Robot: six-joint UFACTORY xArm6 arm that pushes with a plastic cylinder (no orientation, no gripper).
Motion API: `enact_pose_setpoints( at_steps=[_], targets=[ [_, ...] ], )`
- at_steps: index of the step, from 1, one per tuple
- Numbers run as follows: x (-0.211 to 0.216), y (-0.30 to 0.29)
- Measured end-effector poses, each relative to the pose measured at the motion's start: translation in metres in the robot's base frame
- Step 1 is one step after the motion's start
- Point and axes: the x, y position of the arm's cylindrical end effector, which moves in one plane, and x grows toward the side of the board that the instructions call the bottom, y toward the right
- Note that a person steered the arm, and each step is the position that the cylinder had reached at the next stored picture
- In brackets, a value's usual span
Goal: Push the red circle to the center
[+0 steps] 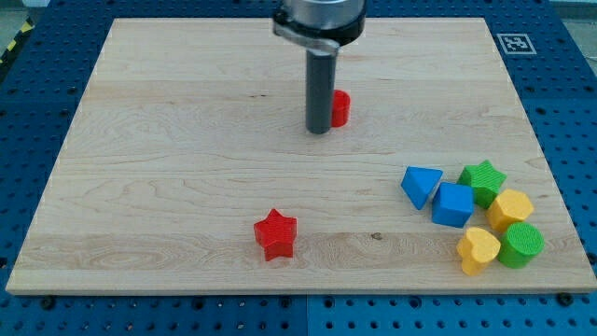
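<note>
Sitting in the upper middle of the wooden board (187, 140), the red circle (341, 107) is partly hidden behind my rod, which comes down from the view's top. My tip (319, 131) rests on the board right against the circle's left side, touching or all but touching it; I cannot tell which. The rod has no fingers and holds nothing; it only presses beside the block.

Well apart, toward the view's bottom and a little left of the circle, lies the red star (275, 233). At the lower right a cluster sits close together: the blue triangle (421, 185), the blue cube (453, 204), the green star (483, 179), the yellow hexagon (511, 208), the yellow heart (478, 249) and the green cylinder (520, 245).
</note>
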Motion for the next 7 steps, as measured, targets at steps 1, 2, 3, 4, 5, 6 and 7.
enact_pose_setpoints(
  at_steps=[1, 2, 3, 4, 5, 6, 7],
  targets=[
    [0.001, 0.029],
    [0.008, 0.050],
    [-0.021, 0.076],
    [-0.039, 0.054],
    [-0.025, 0.021],
    [-0.017, 0.007],
    [-0.043, 0.007]
  ],
)
